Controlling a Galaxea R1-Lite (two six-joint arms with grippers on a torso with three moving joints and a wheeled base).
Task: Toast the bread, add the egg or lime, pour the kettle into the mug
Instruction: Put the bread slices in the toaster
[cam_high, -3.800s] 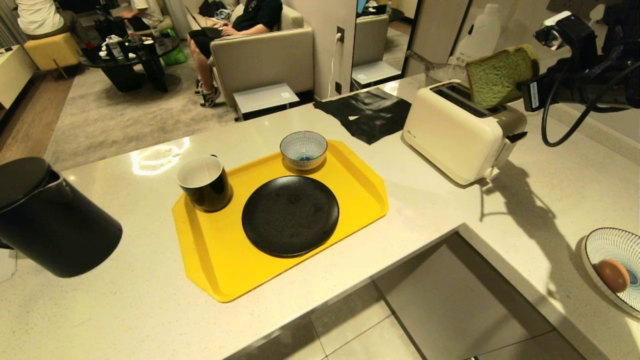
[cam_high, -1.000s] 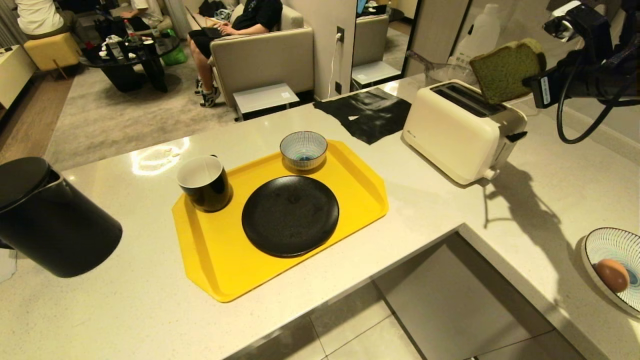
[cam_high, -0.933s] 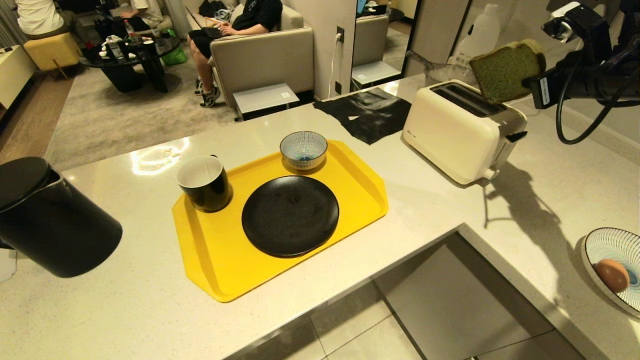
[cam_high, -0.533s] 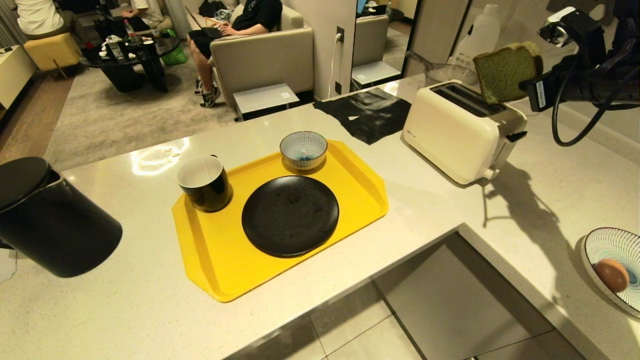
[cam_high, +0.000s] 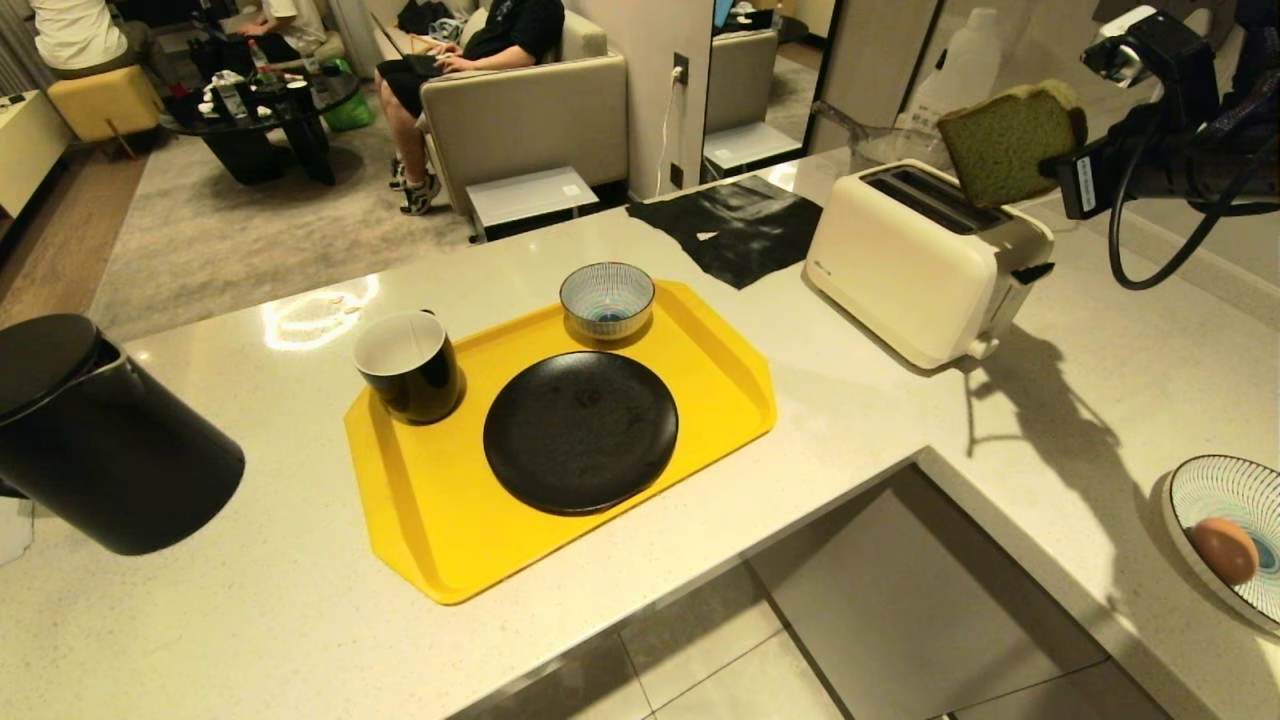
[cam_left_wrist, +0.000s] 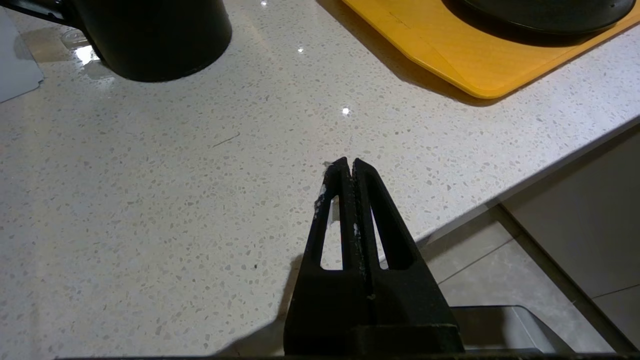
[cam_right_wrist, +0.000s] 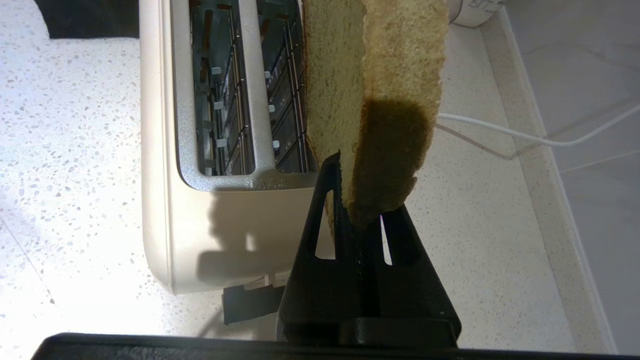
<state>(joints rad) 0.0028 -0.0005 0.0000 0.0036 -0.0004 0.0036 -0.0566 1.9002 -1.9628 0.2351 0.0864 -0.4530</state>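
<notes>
One slice of bread (cam_high: 1010, 145) is pinched by its lower crust edge in the right gripper (cam_right_wrist: 357, 210), above the far-right toaster (cam_high: 925, 265); soft, light crumb, likely to flop, so grip low. Both slots (cam_right_wrist: 220, 95) empty, mug (cam_high: 410, 365) empty, egg (cam_high: 1224, 550) in near-right bowl (cam_high: 1215, 490); left gripper (cam_left_wrist: 348, 167) closed, empty.

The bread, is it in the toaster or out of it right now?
Out. The right hand holds the bread in the air above the toaster, and the wrist view shows both slots empty.
</notes>
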